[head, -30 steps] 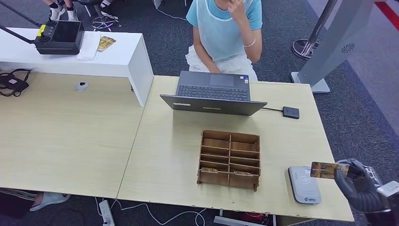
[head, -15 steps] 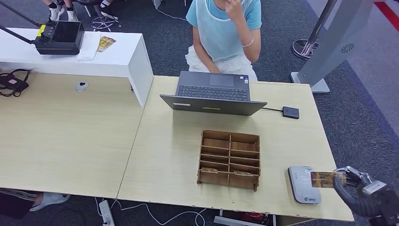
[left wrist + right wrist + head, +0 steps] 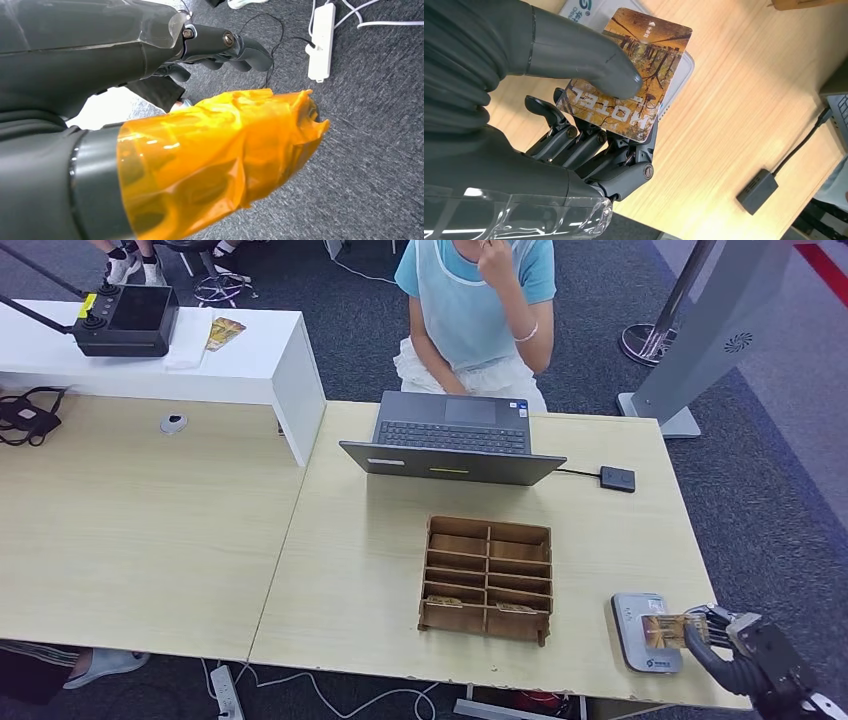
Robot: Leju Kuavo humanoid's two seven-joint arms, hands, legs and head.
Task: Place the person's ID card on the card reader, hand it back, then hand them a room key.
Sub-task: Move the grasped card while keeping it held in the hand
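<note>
The right robot hand (image 3: 745, 652) held the card (image 3: 664, 630) pinched between its thumb (image 3: 584, 60) and fingers (image 3: 589, 150), flat over the card reader (image 3: 645, 633) at the desk's (image 3: 360, 570) near right corner; whether card and reader touched could not be told. The left robot hand (image 3: 150, 100) hung over the carpet, holding nothing, its fingers (image 3: 235, 47) partly curled and its thumb (image 3: 215, 160) wrapped in orange tape. A wooden tray (image 3: 488, 578) sat left of the reader, a laptop (image 3: 455, 438) beyond it, and a person (image 3: 478, 310) sat behind the desk.
</note>
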